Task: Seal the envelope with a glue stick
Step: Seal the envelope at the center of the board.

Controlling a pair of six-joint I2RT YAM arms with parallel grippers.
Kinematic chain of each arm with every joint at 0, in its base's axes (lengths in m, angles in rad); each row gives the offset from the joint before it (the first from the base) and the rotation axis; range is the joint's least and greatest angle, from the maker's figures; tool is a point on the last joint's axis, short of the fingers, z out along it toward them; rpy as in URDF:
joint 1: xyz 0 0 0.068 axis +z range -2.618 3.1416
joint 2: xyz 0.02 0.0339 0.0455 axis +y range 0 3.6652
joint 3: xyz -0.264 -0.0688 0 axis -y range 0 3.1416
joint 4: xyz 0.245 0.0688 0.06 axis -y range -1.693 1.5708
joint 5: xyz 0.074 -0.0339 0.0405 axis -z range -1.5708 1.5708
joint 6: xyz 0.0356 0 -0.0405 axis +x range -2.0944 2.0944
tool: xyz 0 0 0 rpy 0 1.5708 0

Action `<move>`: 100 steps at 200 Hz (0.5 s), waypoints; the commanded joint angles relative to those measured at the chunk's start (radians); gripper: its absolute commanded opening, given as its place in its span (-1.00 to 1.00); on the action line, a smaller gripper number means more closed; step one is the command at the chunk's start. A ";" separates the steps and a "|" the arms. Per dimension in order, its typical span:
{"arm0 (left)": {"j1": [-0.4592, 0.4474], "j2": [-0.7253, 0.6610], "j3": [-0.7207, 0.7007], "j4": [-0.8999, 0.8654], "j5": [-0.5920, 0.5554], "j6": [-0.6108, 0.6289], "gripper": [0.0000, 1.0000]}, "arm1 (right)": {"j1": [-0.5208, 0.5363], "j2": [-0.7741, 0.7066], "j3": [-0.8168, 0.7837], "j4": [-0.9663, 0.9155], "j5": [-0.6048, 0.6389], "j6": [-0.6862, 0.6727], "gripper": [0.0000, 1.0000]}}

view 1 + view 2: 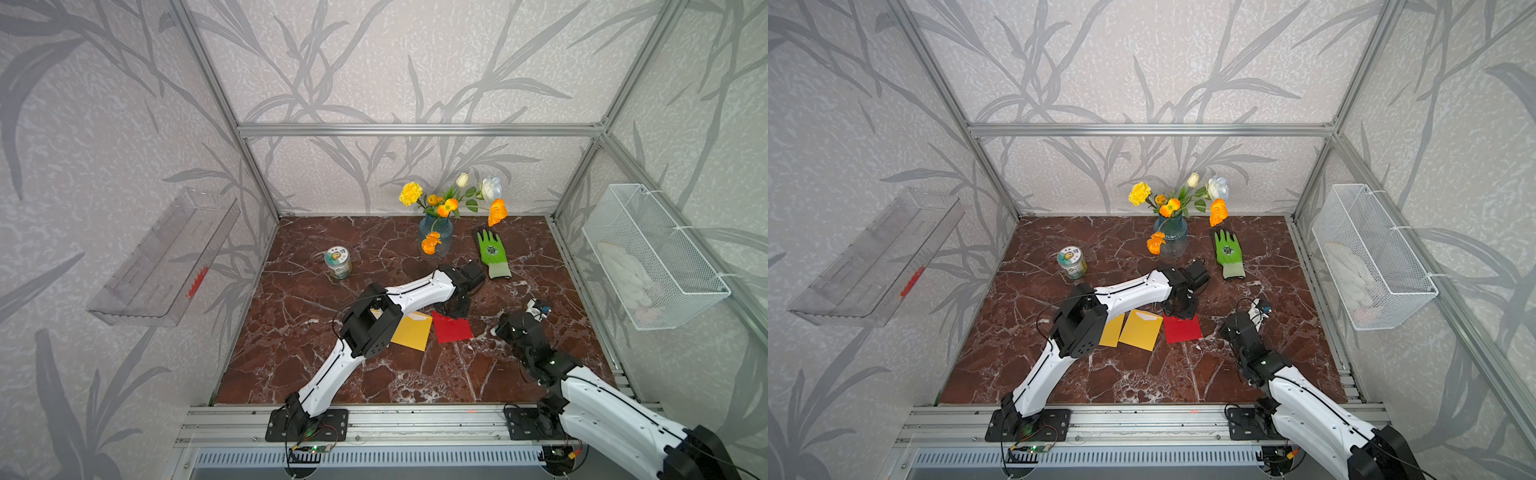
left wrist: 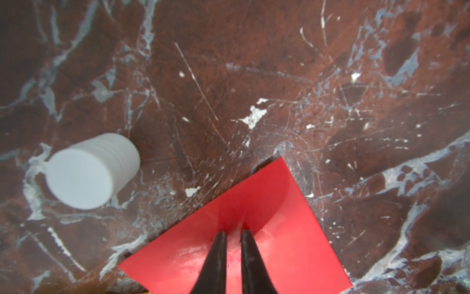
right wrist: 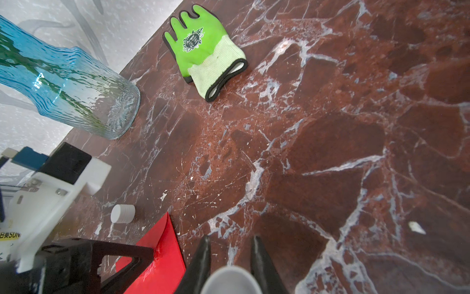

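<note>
A red envelope (image 1: 455, 330) (image 1: 1184, 329) lies flat on the marble table, and it shows large in the left wrist view (image 2: 254, 203). My left gripper (image 2: 232, 233) (image 1: 455, 311) points down onto it, jaws almost together, tips resting on the red paper where pale smears show. My right gripper (image 3: 230, 239) (image 1: 497, 329) hovers just right of the envelope, shut on the white glue stick (image 3: 229, 280), whose round end fills the space between the fingers. The white ribbed cap (image 2: 91, 170) (image 3: 122, 213) lies loose on the table beside the envelope's far corner.
Two yellow envelopes (image 1: 1140, 330) (image 1: 1111, 330) lie left of the red one, partly under my left arm. A blue glass vase of flowers (image 1: 435, 235), a green glove (image 1: 492, 253) and a small jar (image 1: 338, 262) stand further back. A wire basket (image 1: 652, 253) hangs on the right wall.
</note>
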 commanded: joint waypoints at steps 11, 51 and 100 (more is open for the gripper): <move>-0.005 0.138 -0.040 -0.137 -0.069 0.014 -0.69 | -0.006 -0.017 -0.022 0.023 0.022 0.016 -1.00; -0.020 0.187 0.016 -0.196 -0.085 0.018 -0.68 | -0.006 -0.040 -0.038 0.027 0.028 0.018 -1.00; -0.025 0.191 0.036 -0.202 -0.028 0.014 -0.73 | -0.006 -0.074 -0.048 0.025 0.030 0.014 -1.00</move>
